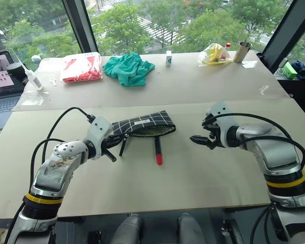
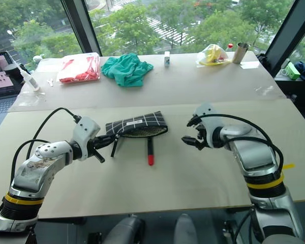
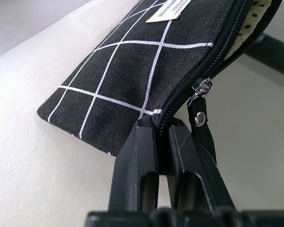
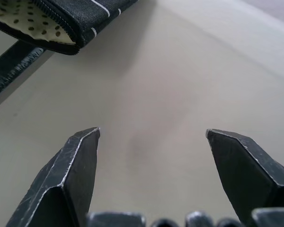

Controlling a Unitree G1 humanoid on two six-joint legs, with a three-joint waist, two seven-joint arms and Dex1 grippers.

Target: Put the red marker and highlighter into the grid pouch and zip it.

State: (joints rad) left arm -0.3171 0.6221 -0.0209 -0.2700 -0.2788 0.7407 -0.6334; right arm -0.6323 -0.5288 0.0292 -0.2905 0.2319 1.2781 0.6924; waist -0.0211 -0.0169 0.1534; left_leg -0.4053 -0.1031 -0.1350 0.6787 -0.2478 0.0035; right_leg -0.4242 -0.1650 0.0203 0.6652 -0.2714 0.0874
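Note:
The grid pouch (image 1: 145,123) lies mid-table, its zipper open and its dotted cream lining (image 3: 256,8) showing. My left gripper (image 1: 114,139) is shut on the pouch's left corner, just below the zipper pull (image 3: 199,101); its black strap (image 1: 123,145) hangs toward me. The red marker (image 1: 158,151) lies on the table in front of the pouch, red end nearest me, with its black section (image 4: 13,67) beside the pouch mouth. My right gripper (image 1: 197,139) hovers open and holds nothing, a short way to the right of the pouch's right end (image 4: 61,24). The highlighter is hidden.
On the far table sit a red-and-clear plastic bag (image 1: 82,68), a teal cloth (image 1: 128,69), a small white box (image 1: 169,57), a yellow bag (image 1: 213,54) and a metal cup (image 1: 241,51). A laptop (image 1: 2,77) and a white bottle (image 1: 33,78) stand at far left.

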